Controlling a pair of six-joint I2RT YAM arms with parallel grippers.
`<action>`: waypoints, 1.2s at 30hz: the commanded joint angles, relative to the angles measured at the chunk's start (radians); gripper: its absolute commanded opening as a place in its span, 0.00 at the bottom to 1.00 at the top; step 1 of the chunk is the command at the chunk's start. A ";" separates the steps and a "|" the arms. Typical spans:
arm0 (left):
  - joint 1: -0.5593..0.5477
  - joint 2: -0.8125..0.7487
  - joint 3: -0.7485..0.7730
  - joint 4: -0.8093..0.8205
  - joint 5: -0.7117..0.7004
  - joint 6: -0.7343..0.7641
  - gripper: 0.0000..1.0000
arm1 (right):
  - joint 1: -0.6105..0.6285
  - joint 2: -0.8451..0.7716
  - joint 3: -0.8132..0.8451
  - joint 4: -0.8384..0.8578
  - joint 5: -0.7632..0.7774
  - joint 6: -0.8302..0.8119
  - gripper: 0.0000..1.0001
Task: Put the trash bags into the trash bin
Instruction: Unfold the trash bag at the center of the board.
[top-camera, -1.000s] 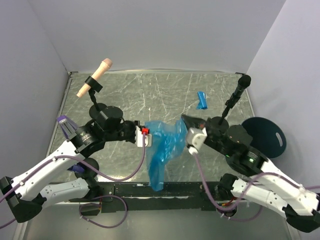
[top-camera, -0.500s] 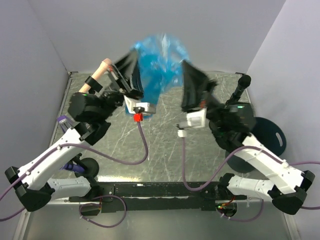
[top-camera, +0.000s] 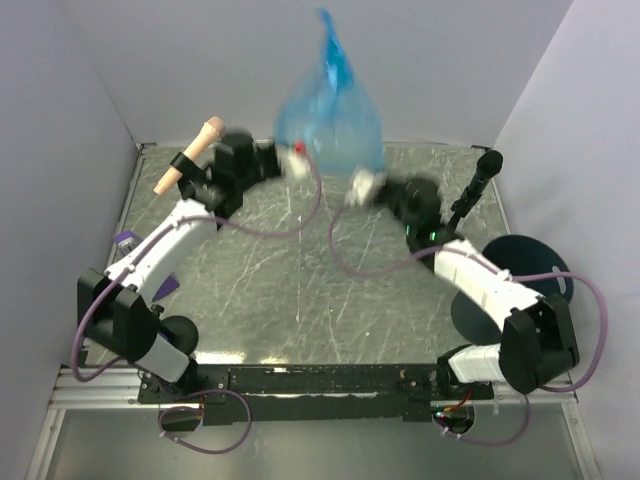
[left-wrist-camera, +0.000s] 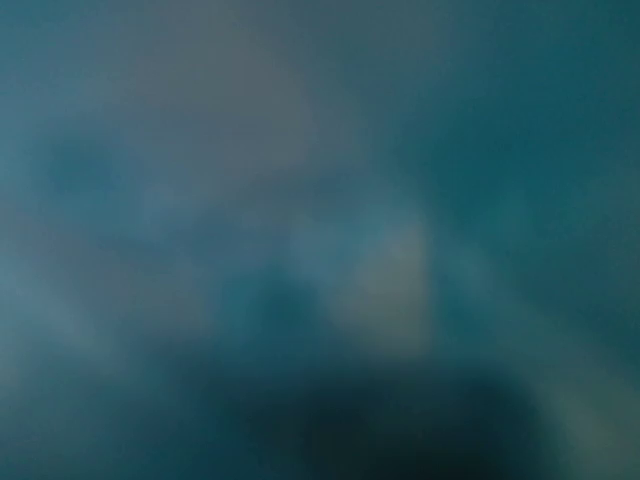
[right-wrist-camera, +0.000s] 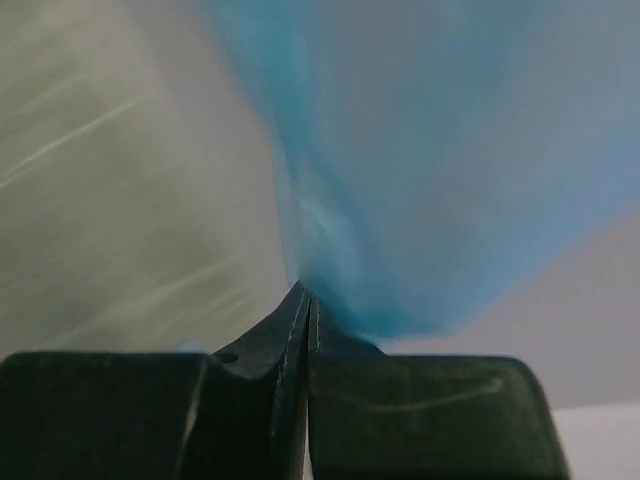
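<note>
**Marble-patterned table (top-camera: 260, 290), grey walls (top-camera: 180, 60): trash bag (top-camera: 330, 120) held aloft**

The right gripper (right-wrist-camera: 304, 294) is pressed together on the blue film's lower edge. The left gripper (top-camera: 296, 150), blurred, is clamped on its other side. The bag billows above both. The trash bin (top-camera: 530, 275) sits well apart, right of the right gripper.

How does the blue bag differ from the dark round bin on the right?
The trash bag is bright, see-through blue; the trash bin is dark, opaque navy. The trash bag hangs puffed up in the air, pinched by the left gripper and right gripper; the trash bin sits low at the right, partly behind the right arm. Both are bluish.
</note>
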 joint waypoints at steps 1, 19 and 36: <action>-0.090 -0.360 -0.319 -0.254 0.246 -0.236 0.01 | 0.115 -0.402 -0.232 -0.314 -0.161 0.169 0.00; -0.054 -0.111 0.081 -0.620 0.111 -0.734 0.01 | 0.200 -0.233 0.066 -0.572 0.201 0.507 0.00; 0.063 0.145 0.614 0.184 -0.063 -0.535 0.01 | 0.075 0.200 0.741 -0.045 0.054 0.193 0.00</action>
